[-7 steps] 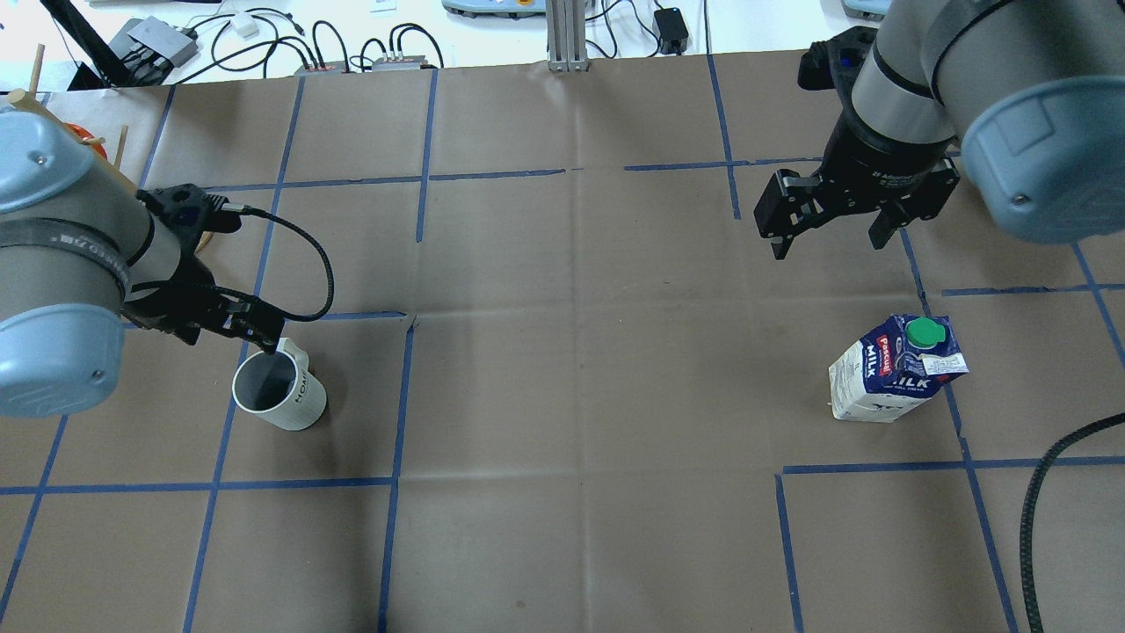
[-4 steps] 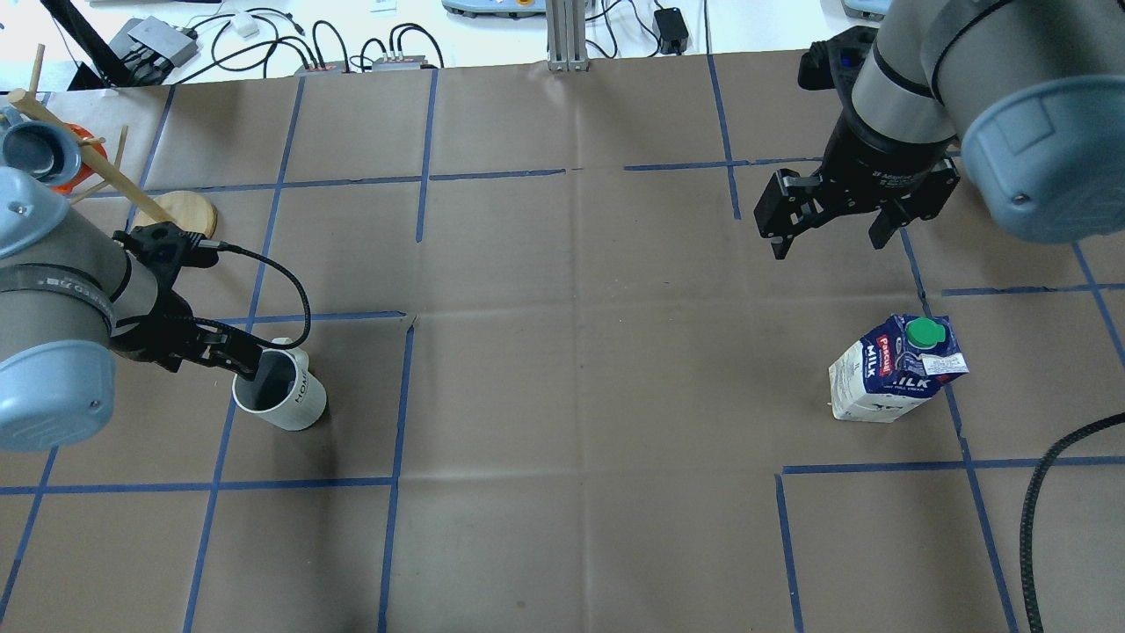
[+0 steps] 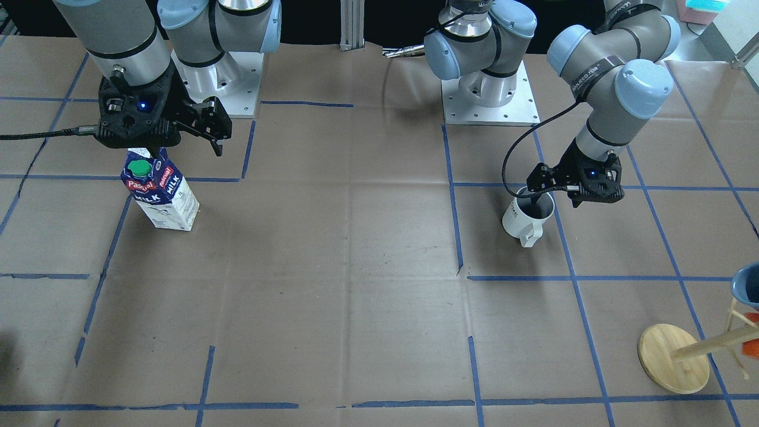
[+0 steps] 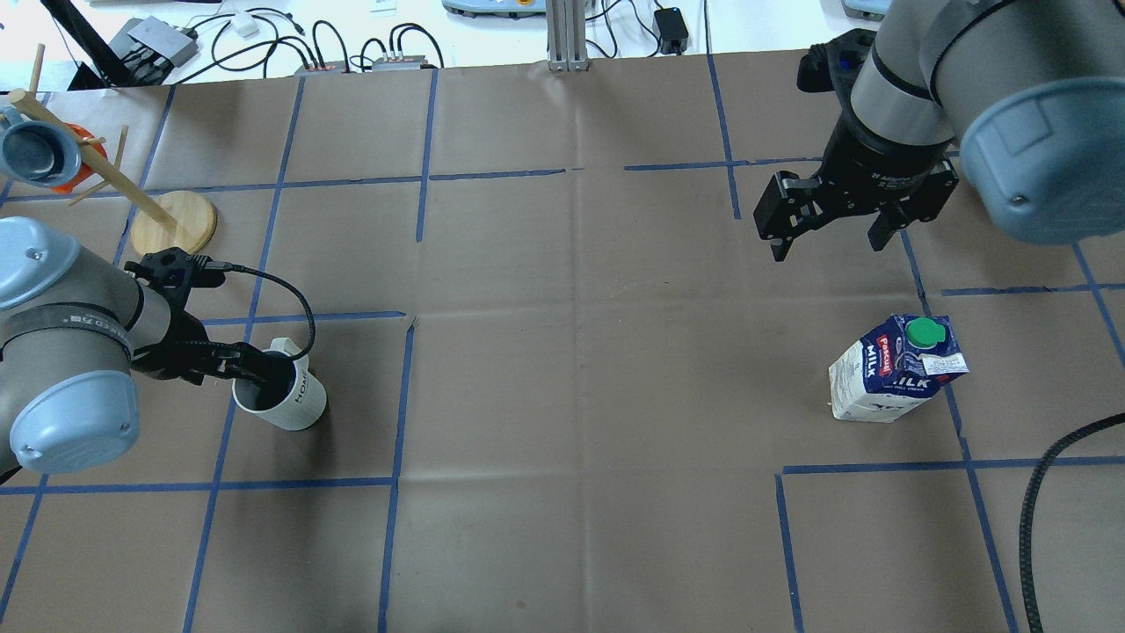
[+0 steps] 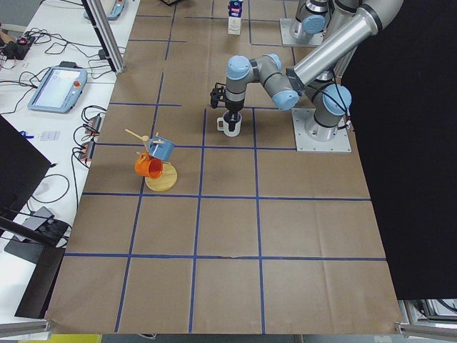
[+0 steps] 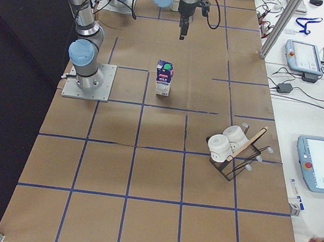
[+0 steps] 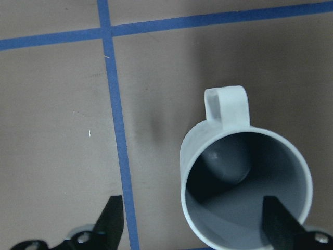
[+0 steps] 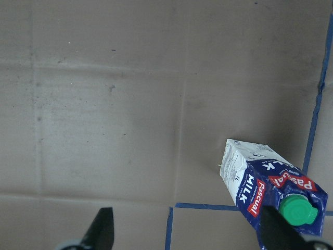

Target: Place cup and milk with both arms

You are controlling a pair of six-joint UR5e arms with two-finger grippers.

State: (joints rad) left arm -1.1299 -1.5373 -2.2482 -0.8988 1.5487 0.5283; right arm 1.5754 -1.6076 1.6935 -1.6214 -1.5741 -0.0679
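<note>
Brown paper table [image 4: 571, 396], blue tape grid [image 4: 492, 174]

My left gripper [image 4: 251, 373] sits low at the cup [image 4: 294, 406], wrist turned downward, jaws spread: one finger inside the rim, the other outside. My right gripper [image 4: 828, 248] hangs raised, well apart from the cup, fingers wide and pointing down.

The left arm [image 3: 595, 141] and right arm [image 3: 121, 44] are silver-grey tubes with light blue joint caps [image 3: 643, 89], black wrist housings [image 3: 133, 115] lit blue, black cables [image 3: 504, 166] and bolted base plates [image 3: 522, 112].
</note>
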